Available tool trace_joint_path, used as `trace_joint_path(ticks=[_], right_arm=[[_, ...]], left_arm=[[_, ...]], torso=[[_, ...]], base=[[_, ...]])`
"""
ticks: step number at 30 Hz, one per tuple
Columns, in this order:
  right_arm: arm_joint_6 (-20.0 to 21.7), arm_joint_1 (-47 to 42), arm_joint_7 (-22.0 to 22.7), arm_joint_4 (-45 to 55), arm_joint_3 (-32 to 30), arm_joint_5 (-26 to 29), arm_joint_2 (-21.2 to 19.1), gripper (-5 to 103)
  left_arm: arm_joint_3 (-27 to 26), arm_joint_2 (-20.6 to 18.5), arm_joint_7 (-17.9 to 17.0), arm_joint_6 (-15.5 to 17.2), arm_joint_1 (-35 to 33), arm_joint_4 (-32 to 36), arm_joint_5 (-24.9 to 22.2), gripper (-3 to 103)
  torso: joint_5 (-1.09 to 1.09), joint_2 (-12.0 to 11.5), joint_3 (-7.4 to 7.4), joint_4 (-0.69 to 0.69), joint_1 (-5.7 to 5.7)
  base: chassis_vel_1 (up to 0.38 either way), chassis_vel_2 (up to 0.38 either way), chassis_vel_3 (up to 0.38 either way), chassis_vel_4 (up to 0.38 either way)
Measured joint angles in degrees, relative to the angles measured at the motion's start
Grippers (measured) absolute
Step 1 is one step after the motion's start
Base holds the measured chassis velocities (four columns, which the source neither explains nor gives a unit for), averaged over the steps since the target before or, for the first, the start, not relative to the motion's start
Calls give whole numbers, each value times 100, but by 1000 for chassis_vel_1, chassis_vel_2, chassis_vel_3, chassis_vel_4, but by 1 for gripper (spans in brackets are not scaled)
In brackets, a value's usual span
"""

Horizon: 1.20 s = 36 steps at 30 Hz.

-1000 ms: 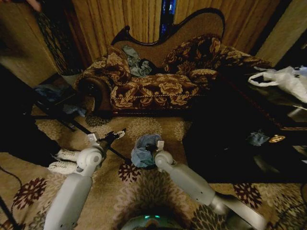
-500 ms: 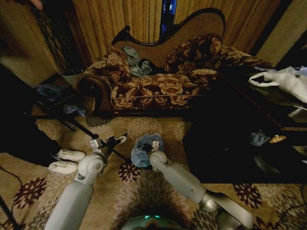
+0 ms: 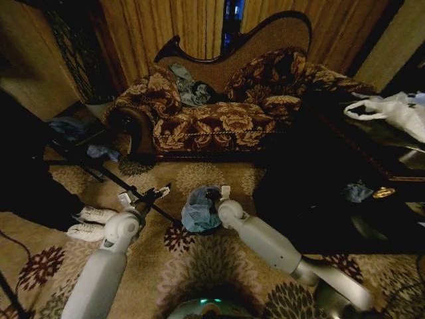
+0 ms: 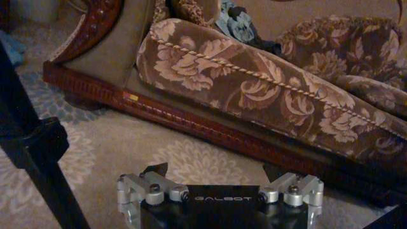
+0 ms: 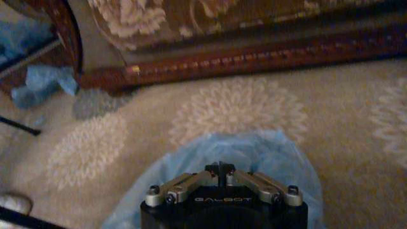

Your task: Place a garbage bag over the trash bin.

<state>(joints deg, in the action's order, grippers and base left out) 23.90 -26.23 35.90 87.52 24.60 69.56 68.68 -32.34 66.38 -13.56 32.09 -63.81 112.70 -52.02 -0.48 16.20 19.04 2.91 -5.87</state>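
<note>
Head view: right pincer (image 3: 214, 195) down at the far rim of the trash bin (image 3: 211, 230), right against the garbage bag (image 3: 199, 210), light blue and crumpled, draped over the bin's top and bulging toward the robot's left; only a dark sliver of bin visible under the film, on the patterned carpet (image 3: 199, 266). Left pincer (image 3: 154, 193) well apart to the left of the bag, above a black tripod leg (image 3: 99, 169), holding nothing. Beyond both pincers, a floral sofa (image 3: 219, 119); left of the left arm, a pair of white sneakers (image 3: 89, 222); far right, a white plastic bag (image 3: 398, 109) on a dark table (image 3: 372, 143). Right wrist view, not given by the head view: right pincer (image 5: 220, 168) with fingers pressed together at the tips, blue garbage bag (image 5: 190, 162) spread directly beneath and around them; whether any film is pinched between, cannot tell. Left wrist view, likewise its own: left pincer (image 4: 219, 183) with fingers spread wide apart, bare carpet (image 4: 190, 162) between them, sofa base (image 4: 222, 133) ahead, black tripod leg (image 4: 38, 157) close beside.
</note>
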Motion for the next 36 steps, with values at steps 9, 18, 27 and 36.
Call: trace_joint_path(ticks=[9, 18, 27, 36], right_arm=[[258, 180, -152, -363, 166, 346, -38, 0], [240, 284, -548, -1148, 547, 303, 386, 0], [-12, 290, -755, -1855, 370, -316, 1002, 0], [-194, 284, -876, -2663, 300, -785, 1464, 0]], left_arm=[[41, 59, 60, -53, 17, -88, 23, 100], [90, 131, 120, -142, 34, -114, 130, 100], [46, 185, 294, -274, -70, -181, 281, 100], [-17, 187, 399, -385, -231, -146, 338, 100]], torso=[[-1, 0, 0, 0, 0], [-1, 0, 0, 0, 0], [-1, 0, 0, 0, 0], [-1, 0, 0, 0, 0]], base=[[0, 0, 0, 0], [0, 0, 0, 0], [0, 0, 0, 0], [0, 0, 0, 0]])
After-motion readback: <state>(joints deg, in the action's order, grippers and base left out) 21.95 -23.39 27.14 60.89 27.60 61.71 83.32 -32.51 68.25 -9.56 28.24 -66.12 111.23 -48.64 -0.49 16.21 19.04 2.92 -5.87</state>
